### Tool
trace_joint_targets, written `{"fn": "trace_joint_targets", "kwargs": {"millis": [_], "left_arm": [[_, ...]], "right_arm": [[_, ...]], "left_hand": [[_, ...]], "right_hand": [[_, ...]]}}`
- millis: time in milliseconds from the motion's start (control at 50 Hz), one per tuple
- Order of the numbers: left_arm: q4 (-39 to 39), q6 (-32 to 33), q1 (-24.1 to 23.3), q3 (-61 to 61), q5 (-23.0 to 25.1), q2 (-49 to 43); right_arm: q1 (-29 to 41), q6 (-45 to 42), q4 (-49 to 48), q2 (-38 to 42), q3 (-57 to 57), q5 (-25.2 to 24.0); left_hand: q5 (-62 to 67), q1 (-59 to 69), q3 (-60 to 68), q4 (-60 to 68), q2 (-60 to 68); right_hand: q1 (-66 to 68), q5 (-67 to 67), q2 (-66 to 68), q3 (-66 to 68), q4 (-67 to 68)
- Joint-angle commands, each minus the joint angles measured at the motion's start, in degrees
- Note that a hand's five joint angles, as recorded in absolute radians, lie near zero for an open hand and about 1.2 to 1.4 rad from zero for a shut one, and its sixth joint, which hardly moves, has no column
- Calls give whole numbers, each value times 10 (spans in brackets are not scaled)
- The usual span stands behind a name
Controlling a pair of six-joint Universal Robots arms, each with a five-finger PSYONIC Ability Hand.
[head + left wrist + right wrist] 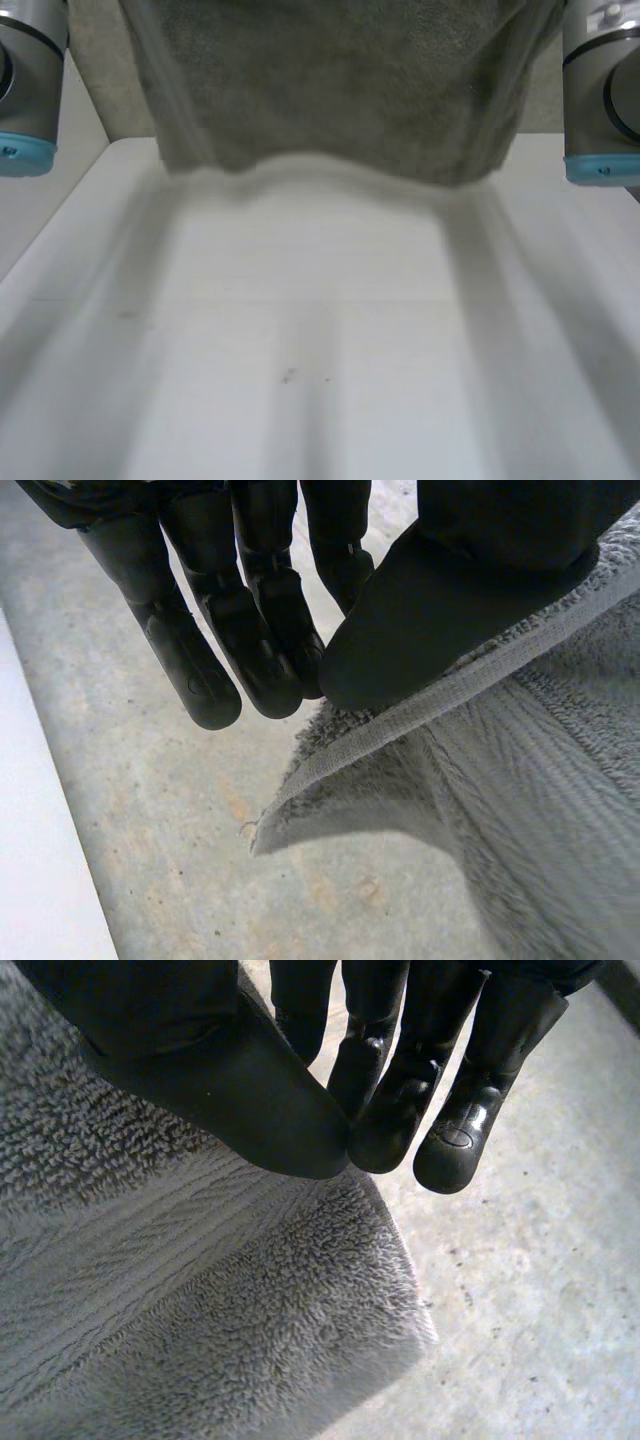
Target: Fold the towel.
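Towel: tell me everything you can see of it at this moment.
The towel is grey terry cloth with a flat woven band near its hem. It hangs lifted above the white table, its lower edge wavy. The left hand pinches the hem near one corner; the right hand pinches it near another corner.

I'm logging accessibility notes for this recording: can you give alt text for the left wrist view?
The left robot hand pinches a grey towel by its hemmed edge near a corner, thumb pressing the hem. The corner hangs free over a grey surface.
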Motion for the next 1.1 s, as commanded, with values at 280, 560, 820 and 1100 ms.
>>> {"fn": "trace_joint_targets", "kwargs": {"millis": [280,560,820,1100], "left_arm": [[-2,13,32,-335,5,-79],[-31,125,50,-487,28,37],[-48,124,67,-548,66,168],[-46,122,75,-558,68,167]], "right_arm": [[-8,-11,140,128,199,-98],[-9,-41,242,38,296,-94],[-66,146,224,-7,375,-98],[-131,218,227,24,397,-111]], "left_hand": [[106,114,103,102,102],[106,114,103,102,102],[106,114,103,102,102],[106,114,103,102,102]], "right_hand": [[80,63,54,22,22],[80,63,54,22,22],[12,-5,-14,-46,-47],[-328,-344,-354,-386,-386]]}}
